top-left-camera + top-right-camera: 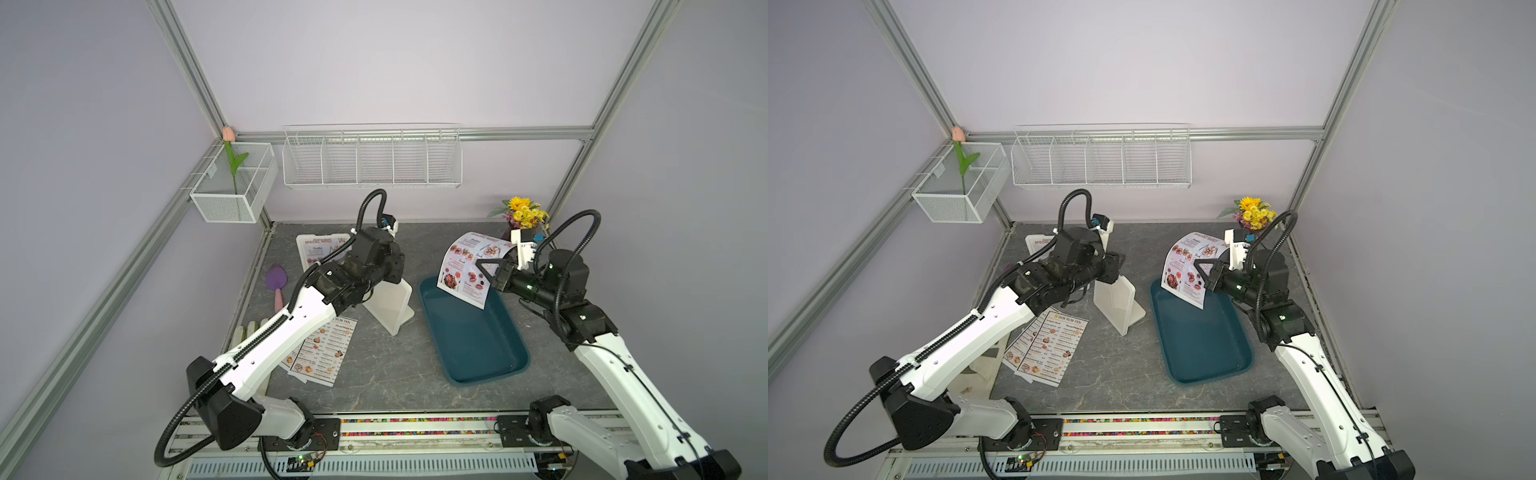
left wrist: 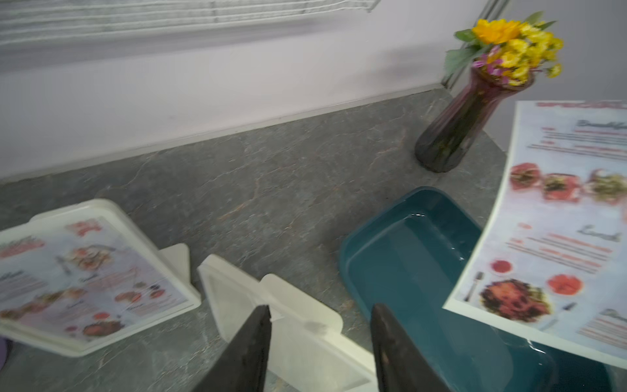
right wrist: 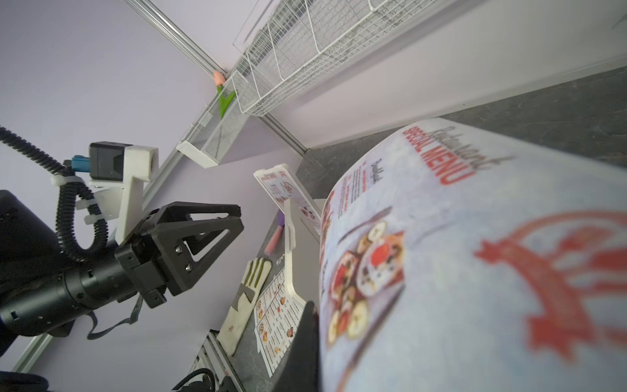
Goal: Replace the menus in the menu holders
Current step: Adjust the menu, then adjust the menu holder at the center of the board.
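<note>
Over teal tray (image 1: 478, 345), pinched SPECIAL MENU sheet (image 1: 465, 270) in right gripper (image 1: 481, 266), jaws clamped on edge. Hovered left gripper (image 2: 322, 307), jaws parted, by empty menu holder (image 1: 392, 307), beside DIM SUM INN sheets (image 1: 1050, 349).

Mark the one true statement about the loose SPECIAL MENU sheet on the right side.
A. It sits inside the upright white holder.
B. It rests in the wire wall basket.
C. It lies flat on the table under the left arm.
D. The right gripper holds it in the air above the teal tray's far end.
D: the right gripper pinches the SPECIAL MENU sheet, which hangs curled over the far end of the teal tray.
</note>
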Robot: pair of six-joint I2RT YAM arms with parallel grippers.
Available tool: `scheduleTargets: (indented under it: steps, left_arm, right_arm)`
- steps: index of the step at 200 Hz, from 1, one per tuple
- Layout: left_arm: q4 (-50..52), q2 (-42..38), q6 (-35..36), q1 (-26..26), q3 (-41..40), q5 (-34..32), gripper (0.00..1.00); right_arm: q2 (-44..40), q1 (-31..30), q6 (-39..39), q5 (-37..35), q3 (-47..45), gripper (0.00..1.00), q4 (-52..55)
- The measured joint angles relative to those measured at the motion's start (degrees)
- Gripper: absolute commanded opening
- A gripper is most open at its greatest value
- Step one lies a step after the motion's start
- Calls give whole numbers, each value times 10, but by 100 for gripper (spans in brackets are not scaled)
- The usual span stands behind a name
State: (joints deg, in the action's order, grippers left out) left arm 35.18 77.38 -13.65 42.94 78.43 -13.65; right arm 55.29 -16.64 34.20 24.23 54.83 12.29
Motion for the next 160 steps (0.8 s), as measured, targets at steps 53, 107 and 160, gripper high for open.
scheduleTargets:
  steps: [53, 107, 160]
  left_arm:
    - [33, -56, -13, -53, -119, -17, 47]
    - [6, -23, -42, -54, -178, 5, 44]
    - [-38, 61, -48, -54, -178, 41, 43]
  right_arm:
    - [12, -47, -44, -55, 43, 7, 80]
    - [74, -135, -84, -102, 124, 7, 103]
    - [114, -183, -108, -131, 185, 7, 114]
